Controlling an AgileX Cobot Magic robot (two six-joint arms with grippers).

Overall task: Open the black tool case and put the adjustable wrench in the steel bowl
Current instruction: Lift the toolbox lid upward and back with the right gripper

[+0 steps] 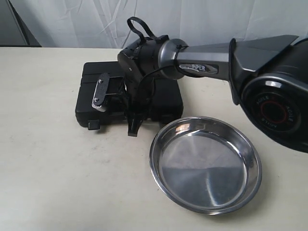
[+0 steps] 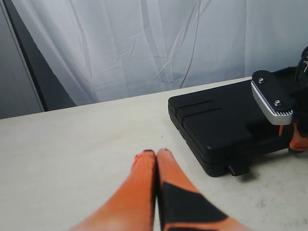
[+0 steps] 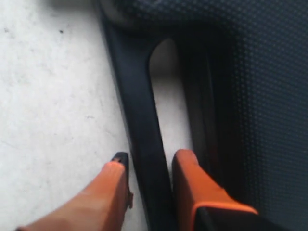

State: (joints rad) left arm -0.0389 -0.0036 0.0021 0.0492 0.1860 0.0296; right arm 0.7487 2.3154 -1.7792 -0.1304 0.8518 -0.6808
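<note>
The black tool case [image 1: 98, 73] lies closed on the table, left of centre, also seen in the left wrist view [image 2: 216, 120]. My right gripper [image 1: 132, 126] reaches across to its front edge. In the right wrist view this gripper [image 3: 150, 161] is open and straddles the case's handle bar [image 3: 137, 106], one finger outside it, the other in the cut-out. The steel bowl [image 1: 207, 168] sits empty to the front right of the case. My left gripper [image 2: 156, 153] is shut and empty over bare table, left of the case. The adjustable wrench is hidden.
A latch tab [image 1: 94, 125] sticks out of the case's front edge, left of the handle. The right arm [image 1: 202, 62] spans the back right of the table above the bowl. A white curtain [image 2: 144, 43] hangs behind the table.
</note>
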